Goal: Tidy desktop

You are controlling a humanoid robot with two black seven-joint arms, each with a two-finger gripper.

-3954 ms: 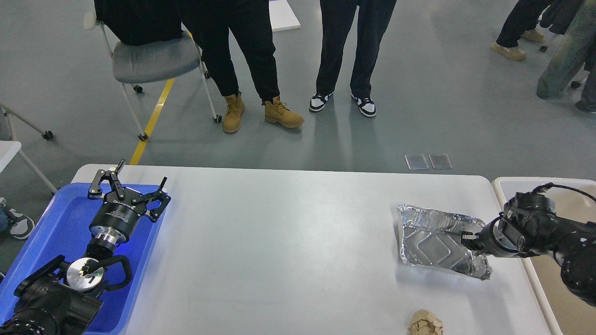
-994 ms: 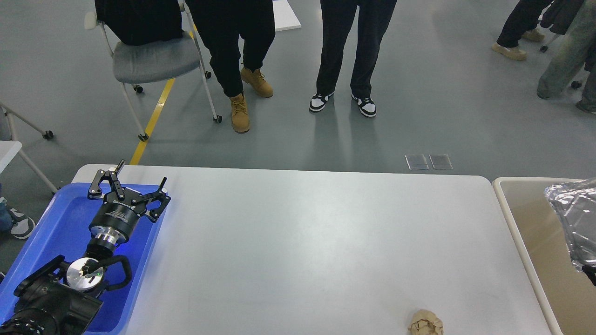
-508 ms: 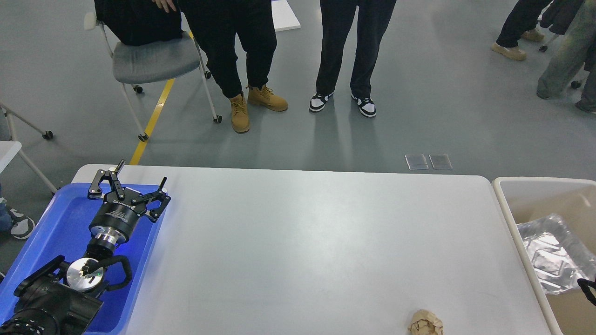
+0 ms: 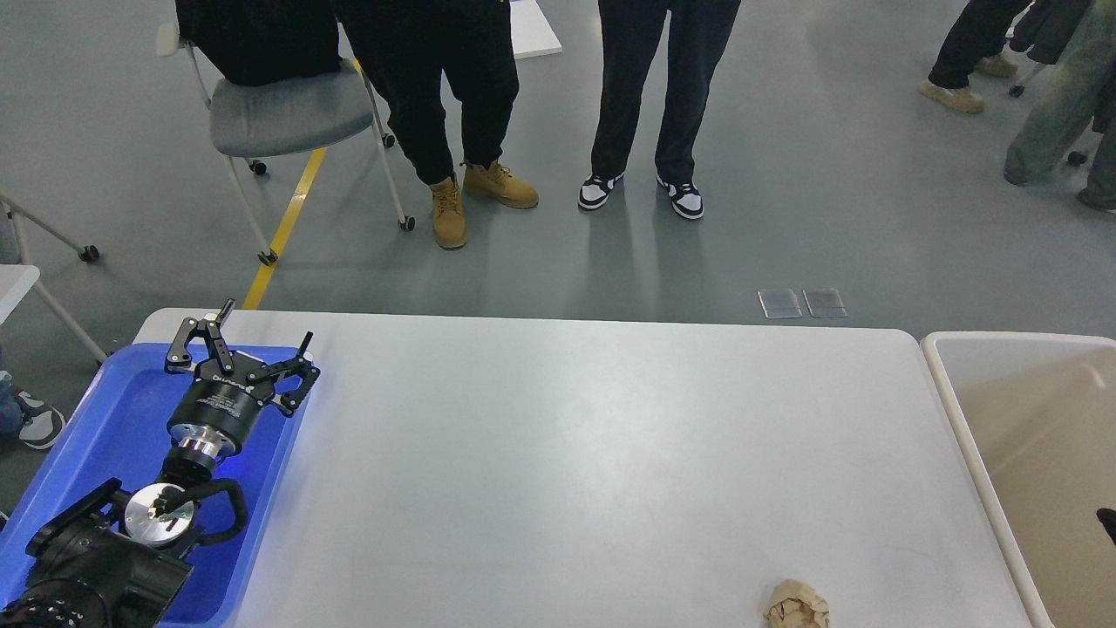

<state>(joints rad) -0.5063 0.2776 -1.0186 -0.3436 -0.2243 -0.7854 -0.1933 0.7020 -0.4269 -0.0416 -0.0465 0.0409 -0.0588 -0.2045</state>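
Observation:
The desktop (image 4: 575,453) is a wide white-grey tabletop that fills the lower view. A crumpled brown paper ball (image 4: 797,605) lies on it near the front edge, right of centre. My left gripper (image 4: 261,330) is open and empty, hovering over the far right corner of the blue tray (image 4: 96,410) at the desktop's left end. Only a small dark sliver of my right arm (image 4: 1107,525) shows at the right edge over the beige bin (image 4: 950,384); its fingers cannot be told apart. The foil tray is hidden.
Two people stand on the grey floor beyond the far edge of the desktop. A grey chair (image 4: 288,105) on castors stands at the back left beside a yellow floor line. More people are at the far right.
The foil tray, held over the bin a second ago and lying in it half a second ago, has dropped out of sight. My right arm has pulled back to the edge. The left arm is still.

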